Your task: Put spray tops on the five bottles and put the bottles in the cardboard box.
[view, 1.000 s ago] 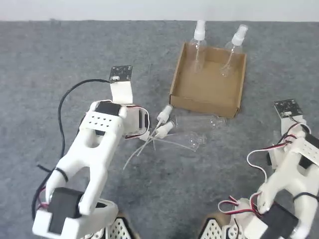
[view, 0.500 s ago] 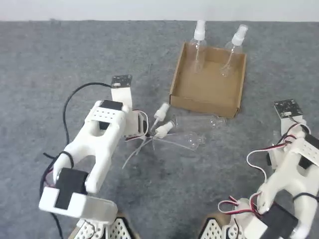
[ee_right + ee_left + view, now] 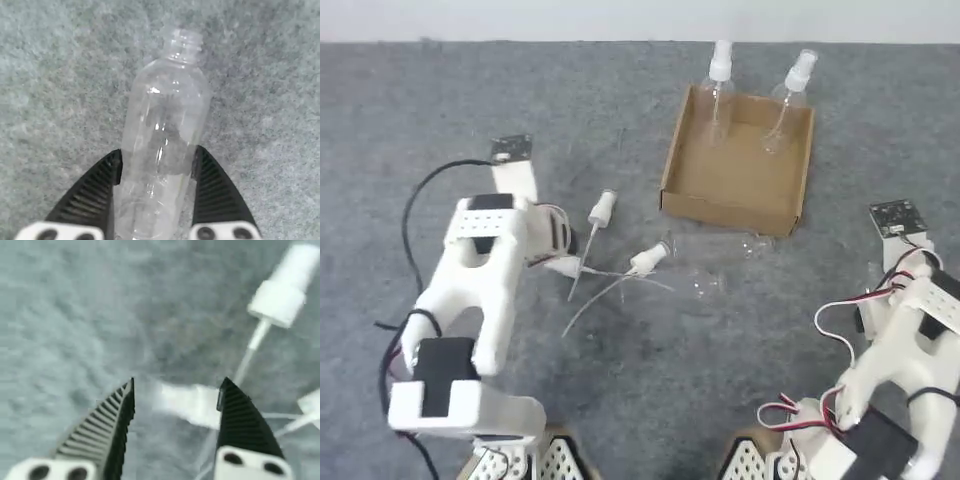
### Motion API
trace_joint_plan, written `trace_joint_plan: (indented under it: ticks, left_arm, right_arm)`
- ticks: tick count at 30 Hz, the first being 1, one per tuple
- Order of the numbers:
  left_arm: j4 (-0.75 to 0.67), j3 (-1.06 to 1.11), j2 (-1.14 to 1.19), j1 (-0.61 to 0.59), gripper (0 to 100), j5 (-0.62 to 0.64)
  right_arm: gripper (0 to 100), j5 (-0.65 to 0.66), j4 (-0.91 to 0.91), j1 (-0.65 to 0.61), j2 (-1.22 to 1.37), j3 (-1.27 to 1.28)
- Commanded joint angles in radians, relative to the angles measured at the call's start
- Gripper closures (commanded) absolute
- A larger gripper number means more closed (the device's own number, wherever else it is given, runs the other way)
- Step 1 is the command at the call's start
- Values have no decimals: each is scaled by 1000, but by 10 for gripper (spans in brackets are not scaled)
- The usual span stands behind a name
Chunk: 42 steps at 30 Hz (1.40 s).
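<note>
One white plastic spray top (image 3: 604, 206) had slid leftward, away from the brown cardboard box (image 3: 730, 210), as the left arm swung out. The left gripper (image 3: 178, 385) hung open beside it. The right gripper (image 3: 157, 151) stayed clamped on an uncapped clear plastic bottle (image 3: 167, 110), so capping looked yet to come.

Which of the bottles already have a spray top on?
The two standing at the far wall of the cardboard box: left bottle and right bottle. The held bottle in the right gripper has a bare, open neck.
</note>
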Motion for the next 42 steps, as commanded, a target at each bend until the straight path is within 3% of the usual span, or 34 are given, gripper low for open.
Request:
trace_joint_plan:
  ticks: [1, 9, 15, 19, 23, 38, 42]
  left_arm:
    - [-17, -68, -9, -69, 754, -83]
    - [147, -272, -5, -35, 754, -245]
    - [150, -421, -2, 110, 754, -242]
    - [80, -427, 5, 184, 758, -241]
    - [28, -469, 109, 193, 799, -247]
    - [32, -763, 548, 201, 801, -284]
    - [44, -762, 560, 201, 879, -285]
  right_arm:
    - [963, 9, -12, 10, 4, 3]
    - [963, 8, -16, 5, 5, 3]
    - [963, 9, -16, 12, 1, 3]
    - [963, 9, -15, 12, -2, 3]
    - [963, 9, -16, 7, -2, 3]
    - [963, 9, -18, 5, 5, 3]
    - [963, 9, -18, 5, 5, 3]
